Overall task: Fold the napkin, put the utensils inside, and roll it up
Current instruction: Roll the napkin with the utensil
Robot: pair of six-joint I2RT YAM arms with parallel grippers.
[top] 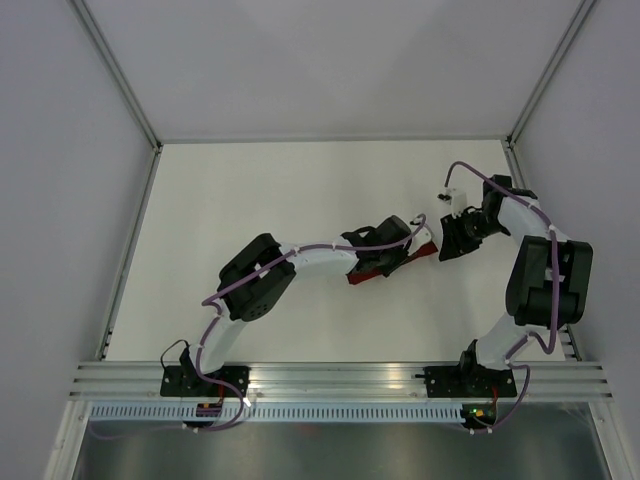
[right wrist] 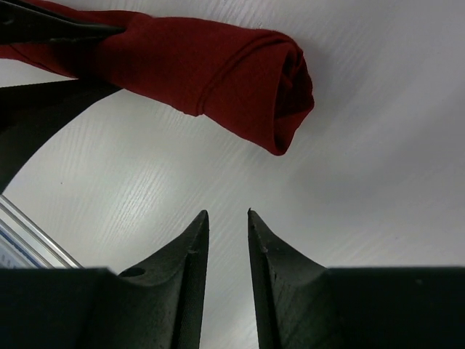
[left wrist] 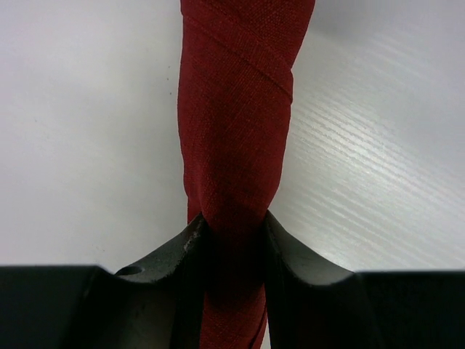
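Left tool [left wrist: 232, 227]: closed on the napkin [left wrist: 236, 123]; its two dark fingers [left wrist: 178, 254] press the roll from both sides, and cloth fills the gap between them.
Napkin: dark red cloth, rolled into a tight tube; one edge winds slantwise across the roll just beyond the fingers.
Napkin place: right of the middle of the tabletop [top: 250, 200], between the two tools, running from the left tool toward the right tool [right wrist: 227, 213]. From above, the left tool hides most of it, with red showing on either side.
Napkin end: in the right wrist view the free end is rounded, with folds curling inward to a dark hollow; what lies inside cannot be made out.
Contact: whether the roll rests on the tabletop or is held just above it cannot be told.
Right tool: jaws apart by a narrow gap, nothing between them; the tips point at the free end, near it but not touching.
Tabletop: white, with a faint grain.
Left arm [top: 260, 280]: reaches slantwise from the near left toward the right.
Right arm [top: 548, 280]: bent, elbow out by the right edge, wrist turned back leftward.
Cables [top: 215, 310]: purple, one along each arm.
Rail [top: 330, 378]: aluminium, at the near edge, carrying both bases.
Walls [top: 60, 200]: grey panels on three sides.
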